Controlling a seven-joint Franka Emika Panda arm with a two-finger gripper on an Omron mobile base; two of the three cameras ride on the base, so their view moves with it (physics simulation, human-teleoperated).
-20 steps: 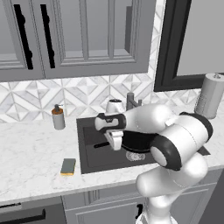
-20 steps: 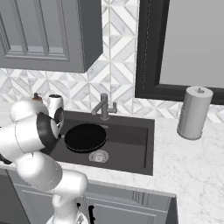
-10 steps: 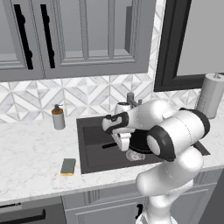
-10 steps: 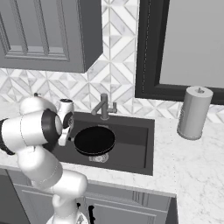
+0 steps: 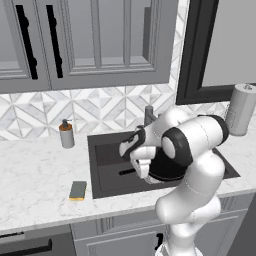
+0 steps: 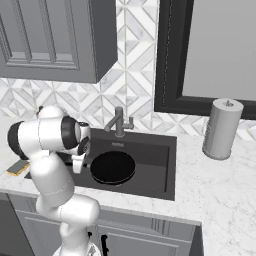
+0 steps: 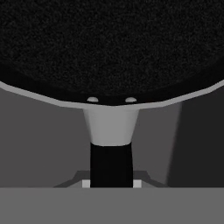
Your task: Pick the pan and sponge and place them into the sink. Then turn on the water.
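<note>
The black pan [image 6: 112, 167] lies level and low inside the dark grey sink [image 6: 155, 160], covering the drain. My gripper [image 6: 77, 165] is shut on the pan's thin black handle [image 5: 127, 171] at the basin's left side. In the hand view the handle [image 7: 110, 164] runs up from between the fingertips to the pan's dark round body [image 7: 109, 48]. From the left base camera my arm hides most of the pan [image 5: 162, 174], and the gripper [image 5: 144, 172] hangs over the sink [image 5: 107, 150]. The grey-green sponge [image 5: 78, 190] lies on the marble counter left of the sink, also seen at the frame's left edge as the sponge [image 6: 19, 167].
The grey faucet [image 6: 119, 121] stands behind the basin, its spout over the sink; the same faucet [image 5: 149, 114] peeks over my arm. A soap dispenser [image 5: 66, 134] stands at the back left. A paper towel roll [image 6: 222, 129] stands on the counter to the right.
My arm has swung down and forward with the pan in its grip. The pan has moved a little right and lower in the sink and now covers the drain.
</note>
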